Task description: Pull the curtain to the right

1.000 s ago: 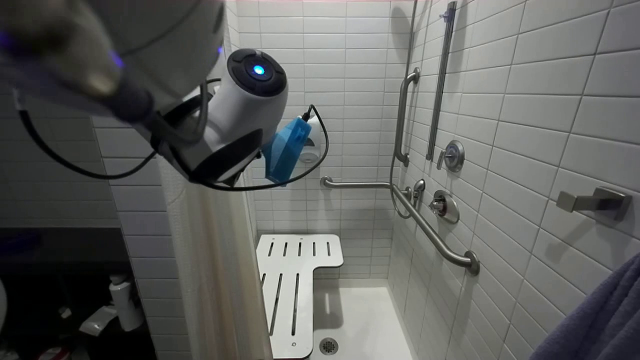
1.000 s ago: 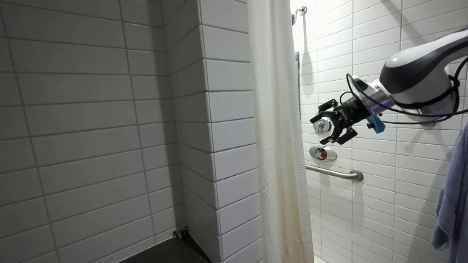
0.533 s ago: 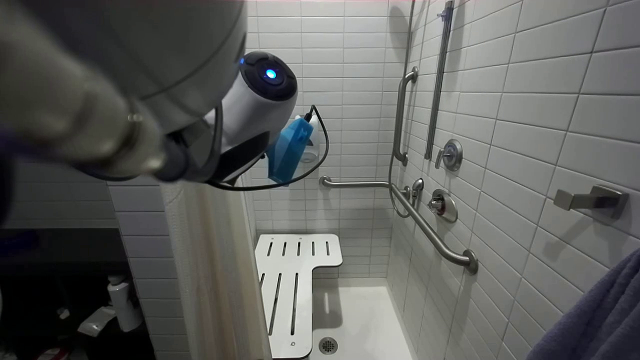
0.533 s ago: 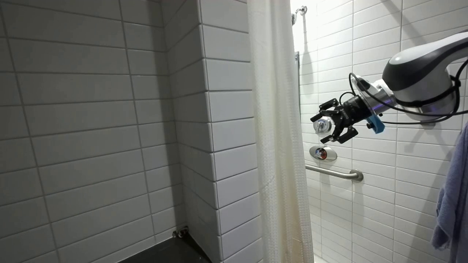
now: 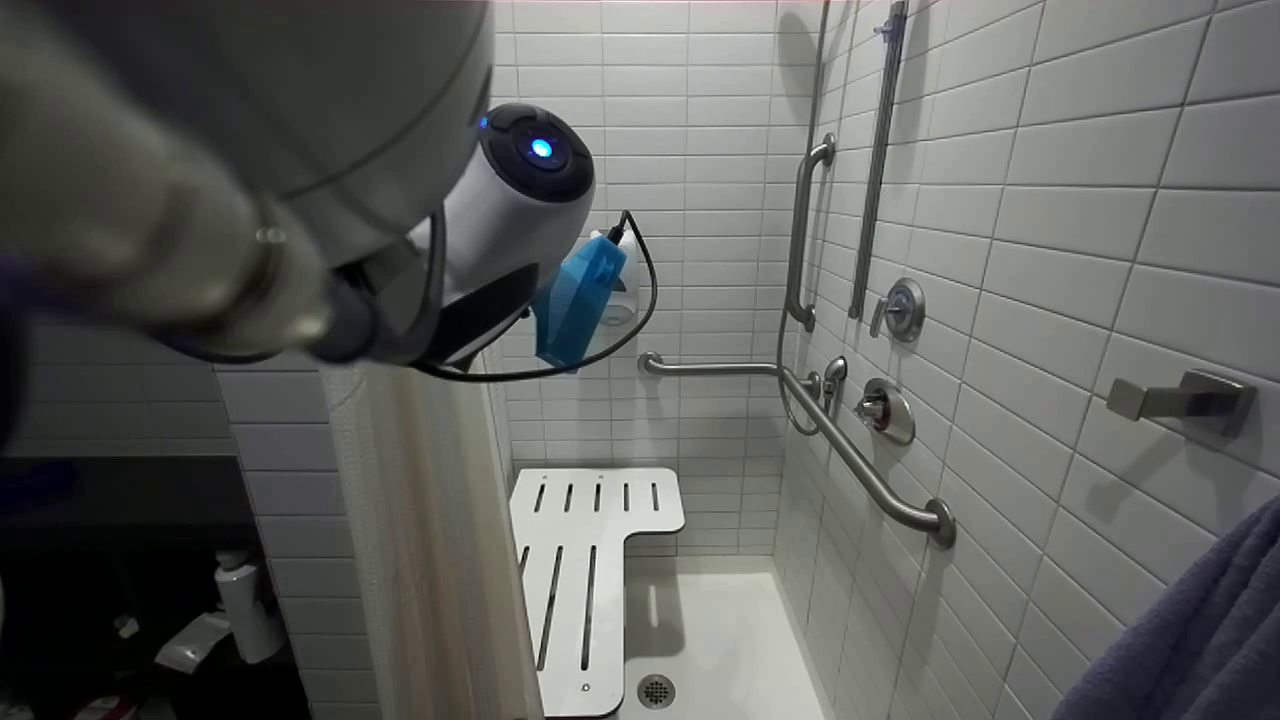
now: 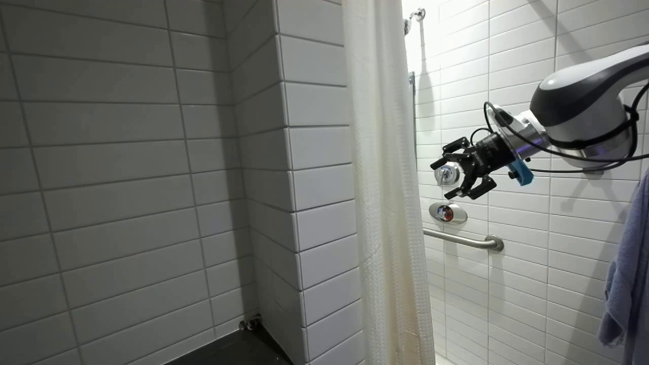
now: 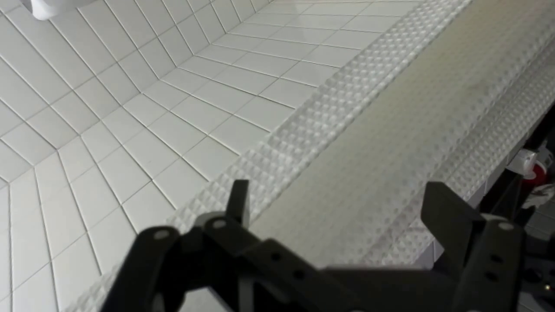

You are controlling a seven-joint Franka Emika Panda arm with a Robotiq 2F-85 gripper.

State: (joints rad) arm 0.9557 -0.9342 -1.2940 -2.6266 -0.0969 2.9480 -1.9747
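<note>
The curtain is off-white fabric hanging in soft vertical folds. It shows in both exterior views and runs diagonally across the wrist view. My black gripper is open and empty, to the right of the curtain's edge in that exterior view, with a visible gap between them. In the wrist view the gripper's fingers stand wide apart, with the curtain seen beyond and between them. I cannot tell the exact depth to the fabric. In an exterior view the fingers are hidden behind the arm.
A white slatted shower seat stands behind the curtain. Grab bars and valve handles are on the tiled wall. A tiled corner stands left of the curtain. A purple towel hangs at the right. A cable loops from the arm.
The arm has shifted a little to the right in an exterior view in the first half second, then stays still. The gripper stays open. The curtain has not visibly moved.
</note>
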